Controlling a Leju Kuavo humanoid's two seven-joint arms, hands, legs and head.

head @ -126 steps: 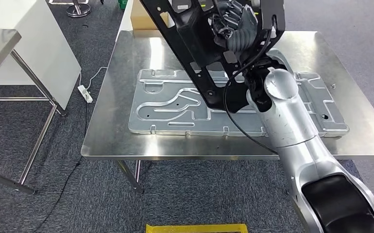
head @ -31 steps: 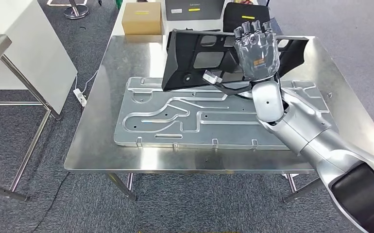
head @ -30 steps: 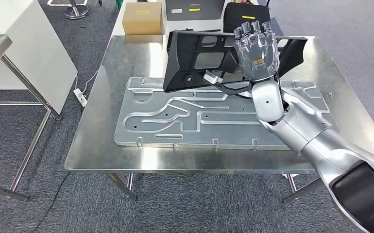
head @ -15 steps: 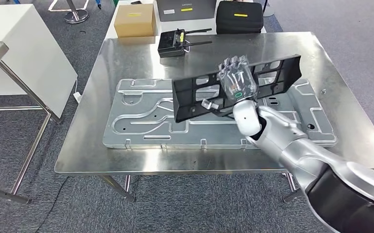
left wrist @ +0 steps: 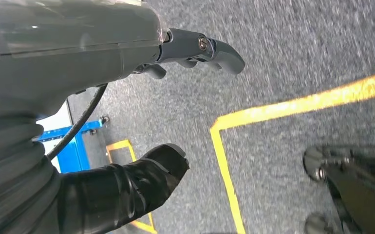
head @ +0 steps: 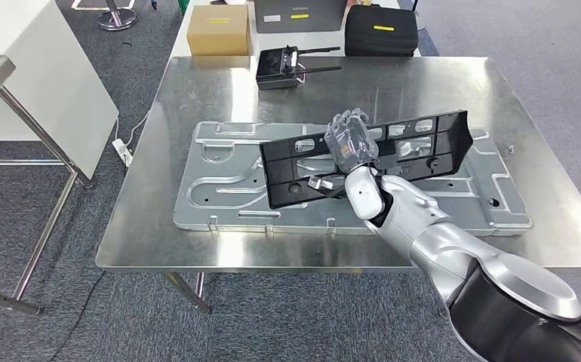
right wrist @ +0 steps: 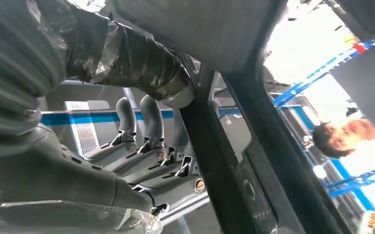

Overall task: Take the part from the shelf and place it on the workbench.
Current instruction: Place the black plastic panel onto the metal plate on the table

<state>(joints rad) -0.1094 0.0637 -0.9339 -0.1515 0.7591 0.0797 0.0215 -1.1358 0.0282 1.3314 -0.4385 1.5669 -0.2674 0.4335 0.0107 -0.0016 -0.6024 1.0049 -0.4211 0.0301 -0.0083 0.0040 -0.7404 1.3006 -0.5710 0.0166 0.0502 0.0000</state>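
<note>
Black plastic part (head: 363, 154), a long slotted panel, was in the right robot hand (head: 353, 142), held low over the grey metal plate (head: 227, 173) that lay on the tabletop (head: 197, 90). From the head view the panel ran slantwise, its near-left end low against the plate and its far-right end tilted up; whether it was touching the plate I could not tell. I judged this the placing step, nearly finished: the next move called for lowering the panel flat, then opening the fingers and drawing the arm clear without dragging it. A black box with antennas (head: 280, 68), a cardboard box (head: 217, 30) and a black case (head: 382, 30) sat at the far edge, well apart from the panel.

In the left wrist view the left robot hand (left wrist: 141, 107) hung over grey carpet (left wrist: 297, 53) marked with yellow tape (left wrist: 292, 105); it held nothing, thumb and fingers apart.

In the right wrist view the fingers (right wrist: 141, 122) wrapped one black bar of the part (right wrist: 219, 165), with the taped thumb (right wrist: 127, 58) pressed on its other side: a firm grip. A person stood in the background.
</note>
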